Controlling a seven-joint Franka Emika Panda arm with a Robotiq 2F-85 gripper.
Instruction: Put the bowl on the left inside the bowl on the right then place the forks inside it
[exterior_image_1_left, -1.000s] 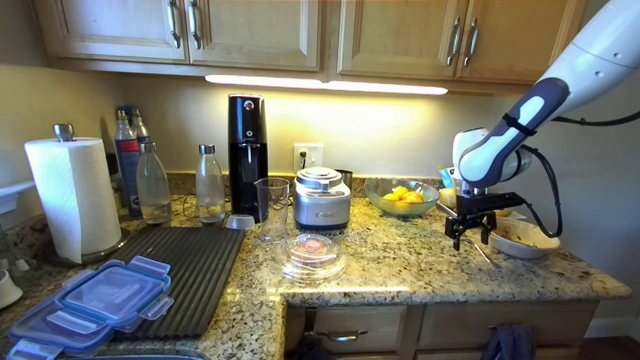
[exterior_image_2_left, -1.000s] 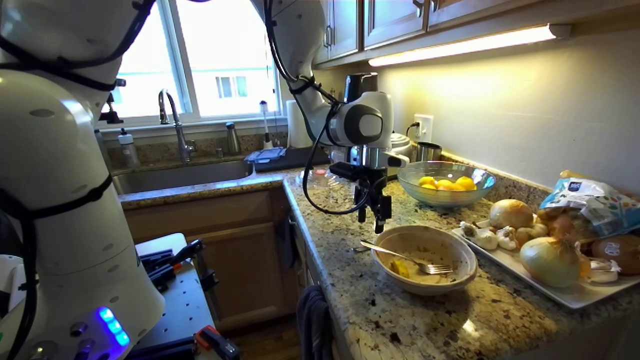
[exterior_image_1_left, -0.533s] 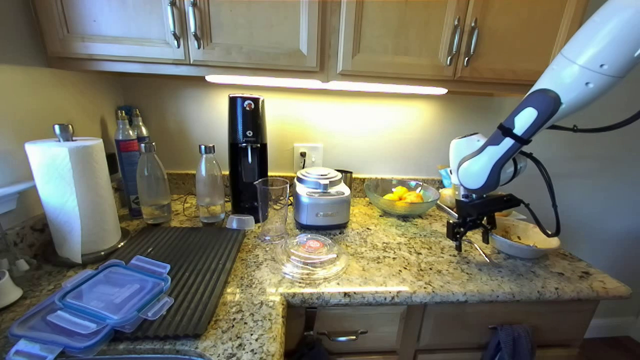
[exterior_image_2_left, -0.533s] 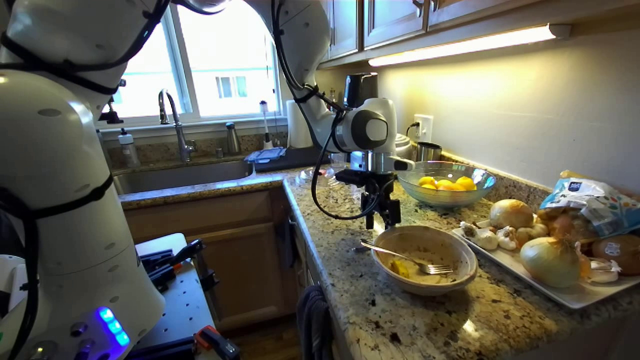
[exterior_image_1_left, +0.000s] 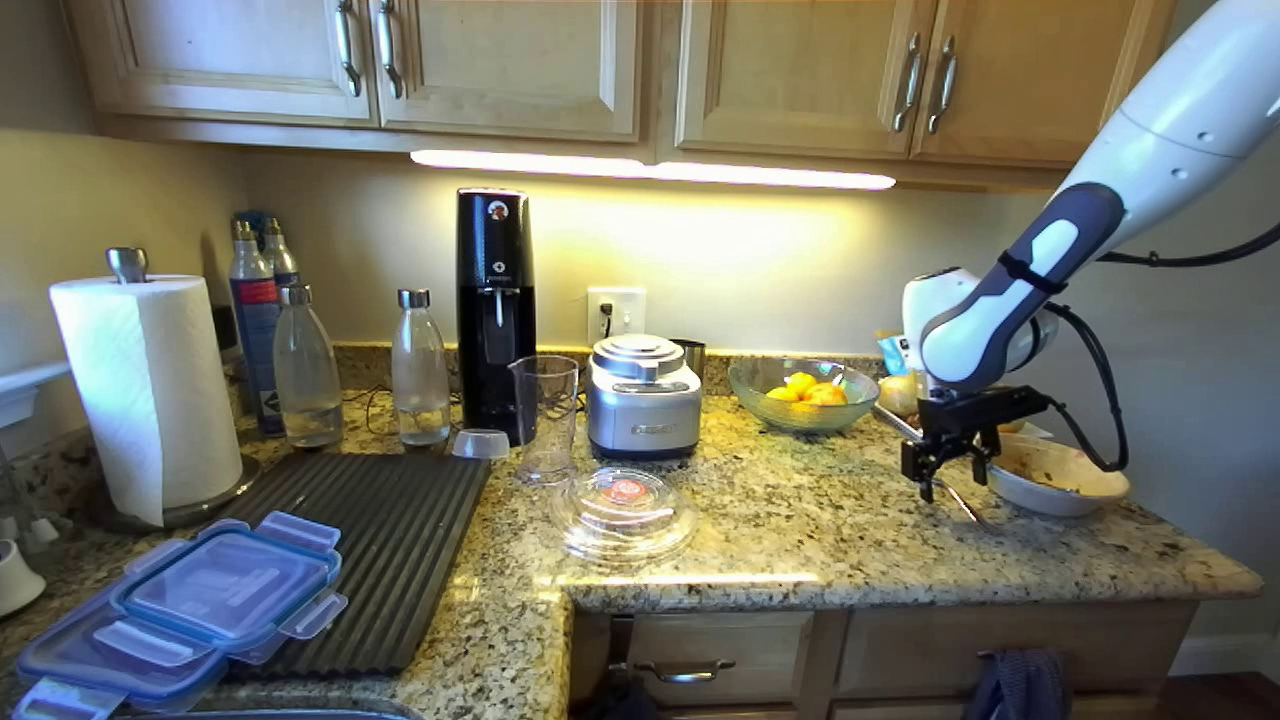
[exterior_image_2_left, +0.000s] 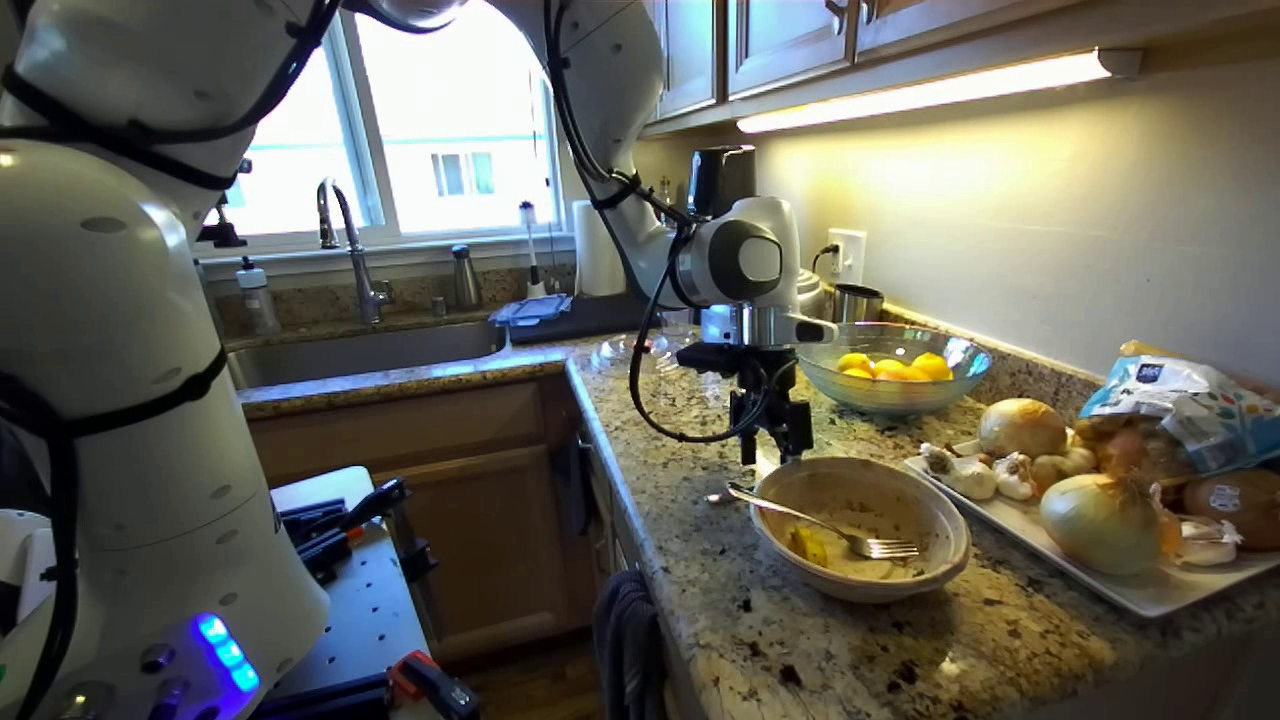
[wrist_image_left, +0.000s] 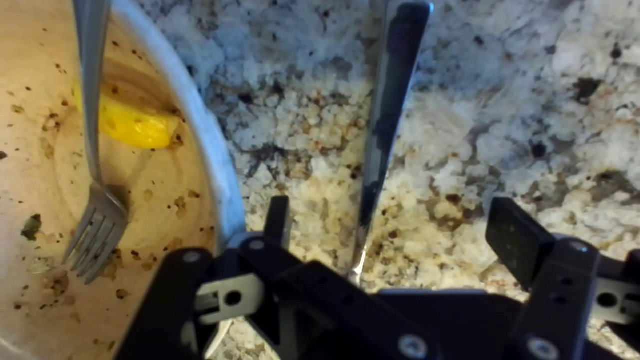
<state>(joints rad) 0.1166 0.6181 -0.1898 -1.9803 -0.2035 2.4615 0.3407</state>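
A cream bowl (exterior_image_2_left: 880, 490) with food residue stands on the counter. It also shows in an exterior view (exterior_image_1_left: 1065, 498) and in the wrist view (wrist_image_left: 35, 90). I cannot tell if a second bowl is nested with it. One fork (wrist_image_left: 90, 125) lies inside, tines down in the bowl, handle over the rim. A second metal utensil, seemingly a fork (wrist_image_left: 387, 105), lies on the counter beside the bowl; its far end is hidden. My gripper (wrist_image_left: 390, 215) is open and empty, its fingers either side of this handle. One finger is close to the bowl's rim. The gripper also shows in both exterior views (exterior_image_1_left: 953, 480) (exterior_image_2_left: 772, 450).
A yellow piece (wrist_image_left: 137, 125) lies in the bowl. A white tray (exterior_image_2_left: 1040, 545) with onions and garlic stands beside it. A glass bowl (exterior_image_2_left: 890, 400) of yellow fruit is behind the gripper. A clear lid (exterior_image_1_left: 625, 520) and appliance (exterior_image_1_left: 645, 410) stand farther along the counter.
My gripper has moved lower and towards the cream bowl. The bowl, with the fork in it, has shifted slightly away from the glass bowl in the last half second.
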